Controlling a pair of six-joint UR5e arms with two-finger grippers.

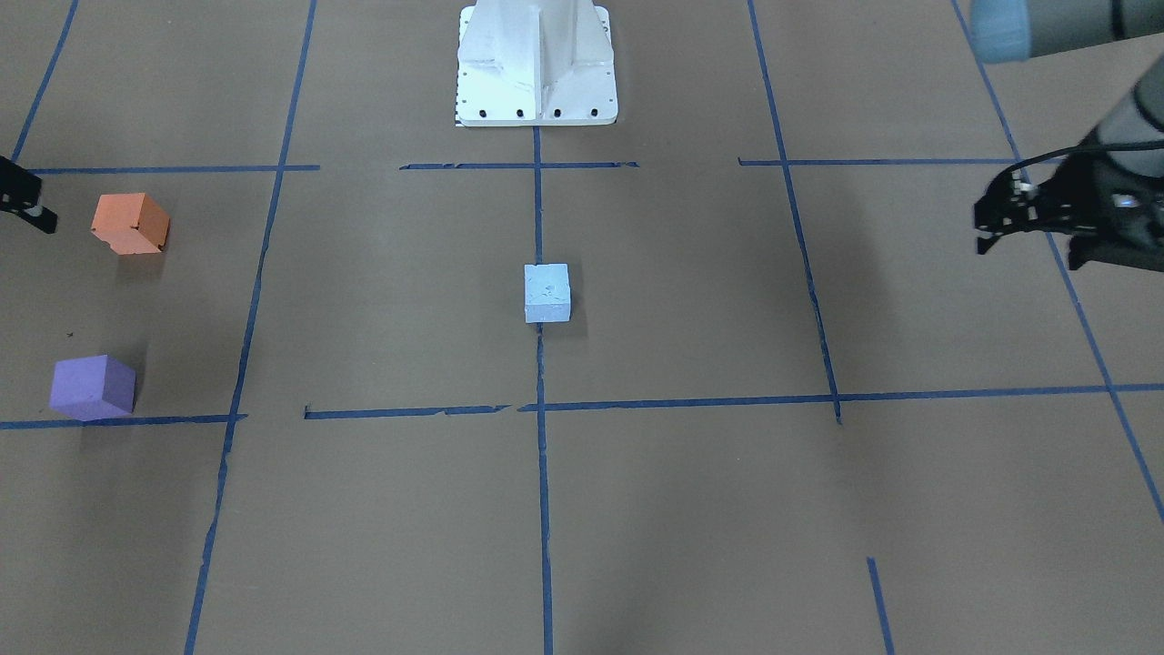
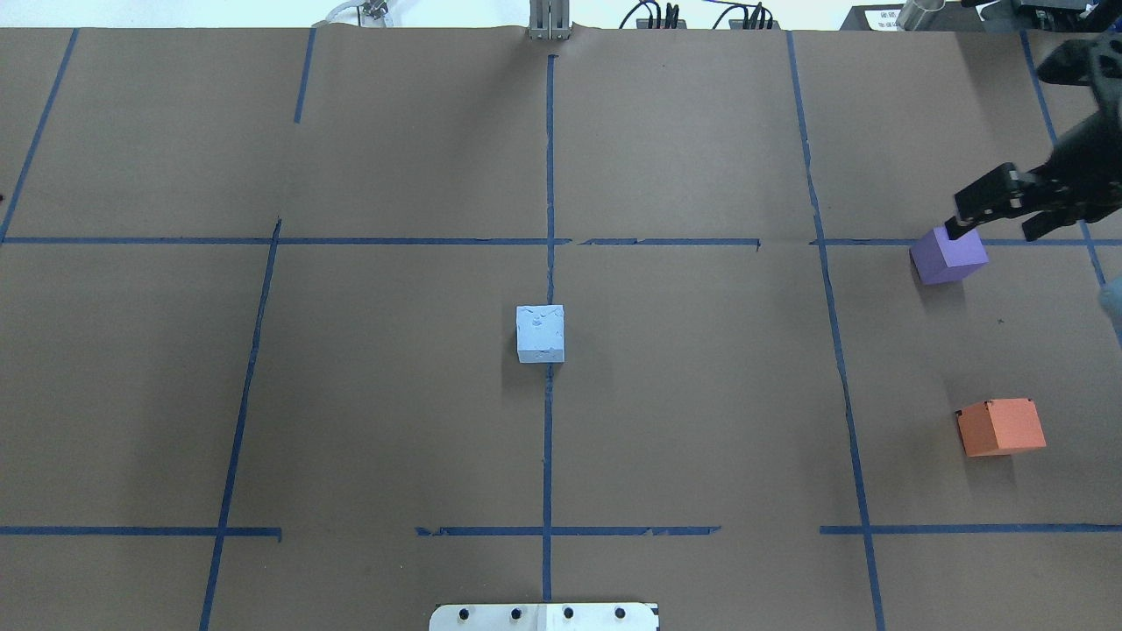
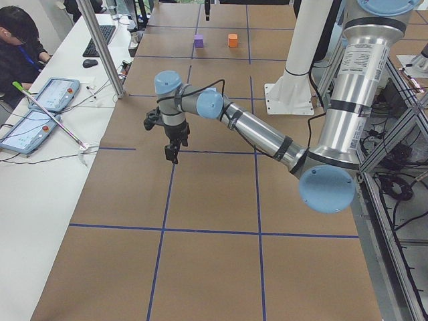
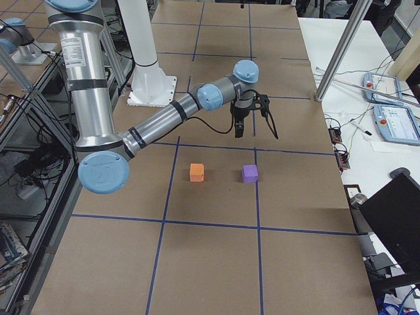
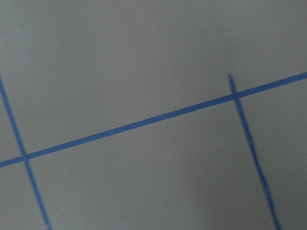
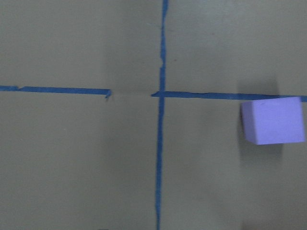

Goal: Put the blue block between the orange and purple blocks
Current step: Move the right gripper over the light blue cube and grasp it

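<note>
A light blue block (image 1: 546, 293) sits at the table's middle on a tape line; it also shows in the overhead view (image 2: 540, 333). The orange block (image 2: 1000, 427) and the purple block (image 2: 948, 255) lie apart on the robot's right side, with bare table between them. My right gripper (image 2: 995, 230) hovers just beyond the purple block, looks open and is empty. My left gripper (image 1: 1028, 250) hangs over bare table far on the robot's left, looks open and holds nothing. The purple block shows in the right wrist view (image 6: 272, 120).
The white robot base (image 1: 536, 64) stands at the near edge of the table. Blue tape lines cross the brown paper. An operator's desk with tablets (image 3: 40, 110) runs along the far side. A metal post (image 4: 335, 59) stands at that edge.
</note>
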